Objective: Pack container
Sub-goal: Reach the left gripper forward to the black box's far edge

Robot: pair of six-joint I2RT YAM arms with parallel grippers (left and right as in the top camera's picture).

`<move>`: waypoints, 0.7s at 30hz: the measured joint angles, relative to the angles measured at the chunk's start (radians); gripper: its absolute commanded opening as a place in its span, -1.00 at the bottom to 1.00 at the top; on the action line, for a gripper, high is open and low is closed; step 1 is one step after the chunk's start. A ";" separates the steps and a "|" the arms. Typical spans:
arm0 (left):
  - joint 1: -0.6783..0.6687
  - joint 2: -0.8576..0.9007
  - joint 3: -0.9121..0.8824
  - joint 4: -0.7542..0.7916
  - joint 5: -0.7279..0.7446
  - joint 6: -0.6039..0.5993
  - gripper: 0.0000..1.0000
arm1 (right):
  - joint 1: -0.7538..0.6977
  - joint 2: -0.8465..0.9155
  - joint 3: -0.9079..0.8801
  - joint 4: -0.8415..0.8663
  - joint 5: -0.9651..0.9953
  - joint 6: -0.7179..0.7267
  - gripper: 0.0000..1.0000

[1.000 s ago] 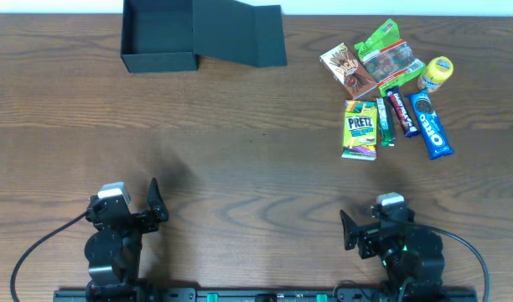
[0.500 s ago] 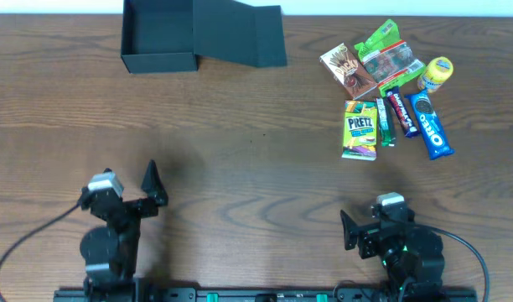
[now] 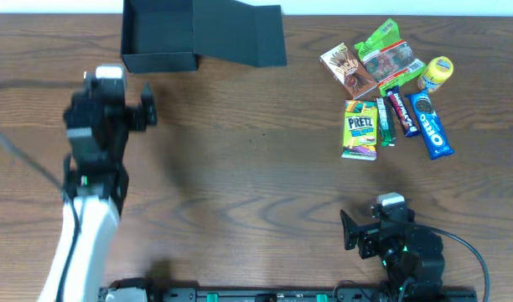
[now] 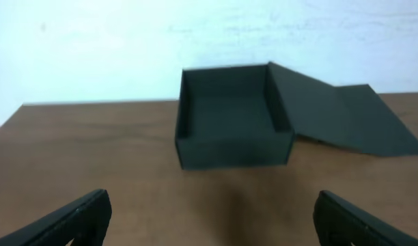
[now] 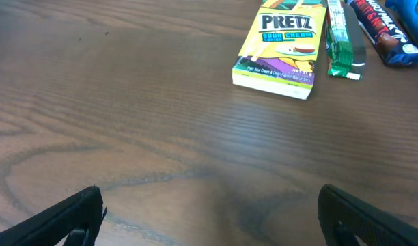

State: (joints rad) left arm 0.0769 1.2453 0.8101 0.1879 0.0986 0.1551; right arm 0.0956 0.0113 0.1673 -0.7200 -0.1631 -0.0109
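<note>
Container (image 3: 160,60) sits open at 11 o'clock on the table (image 3: 240,184), far edge clipped overhead, though the left wrist view shows its far wall fine. Left gripper (image 4: 212,212) jaws wide apart, empty. Right gripper (image 5: 209,205) same, and the Pretz box (image 5: 281,44) has its top cut off.

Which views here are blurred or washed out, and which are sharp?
Left wrist view: soft all over, the box has fuzzy edges and the wall behind it is washed out. Right wrist view: the table grain and the Pretz box are crisp. Overhead view: even light, snack packets sharp, no glare.
</note>
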 measured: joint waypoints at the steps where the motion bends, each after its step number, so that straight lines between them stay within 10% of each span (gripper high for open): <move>1: 0.000 0.063 0.058 -0.001 0.003 0.004 0.91 | 0.000 -0.001 0.000 0.000 0.000 0.000 0.99; 21: 0.000 1.121 1.307 -0.446 0.142 -0.048 0.91 | 0.000 0.000 0.000 -0.001 0.000 0.000 0.99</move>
State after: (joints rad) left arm 0.0769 2.3665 2.1166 -0.2577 0.2405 0.1070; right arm 0.0956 0.0109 0.1673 -0.7208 -0.1631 -0.0109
